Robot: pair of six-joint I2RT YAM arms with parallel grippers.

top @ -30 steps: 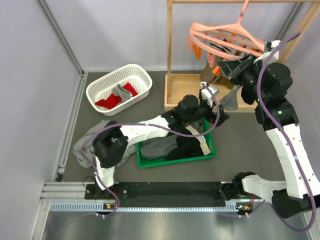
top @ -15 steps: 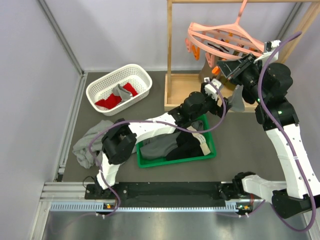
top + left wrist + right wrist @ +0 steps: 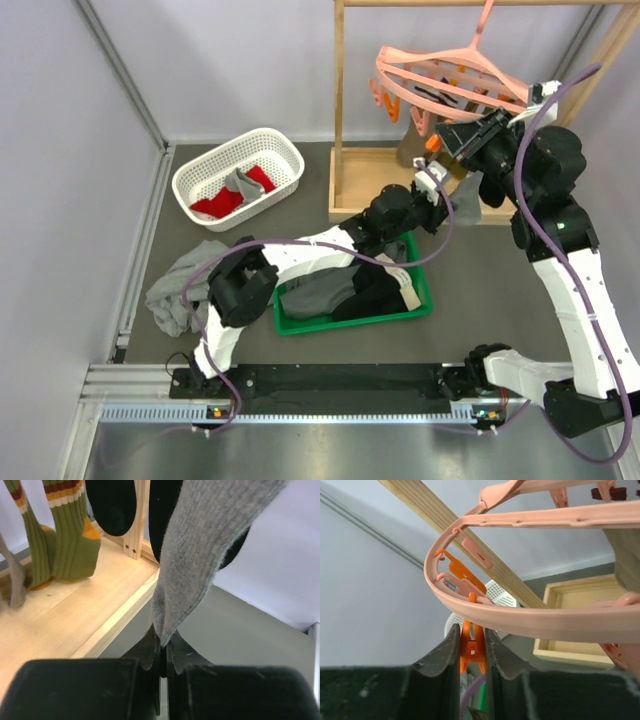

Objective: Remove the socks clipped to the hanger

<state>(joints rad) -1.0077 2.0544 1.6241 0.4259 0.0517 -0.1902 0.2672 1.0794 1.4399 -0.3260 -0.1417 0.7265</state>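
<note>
At the far right of the worktop point(image 3: 470, 290) we see the wooden rack point(image 3: 339, 110). The hanger point(image 3: 440, 80) is hung by its hook from the rack's top bar. At the far left stands a white basket point(image 3: 268, 200) with red and grey socks lying in it.

Under the hanger the other socks hang with their long axes upright. A grey sock point(image 3: 200, 545) is nearest, with black socks point(image 3: 112, 502) behind it. An olive striped pair point(image 3: 65, 535) hangs to the left over the rack's base board.

The left gripper point(image 3: 162, 655) has its jaws shut tight on the lower tip of the grey sock. The sock runs down to them at a slight slant.

The right gripper point(image 3: 471, 637) is up at the hanger's outer ring. Its jaws are narrow, pinching an orange clip point(image 3: 471, 650) that dangles from that ring.
</note>
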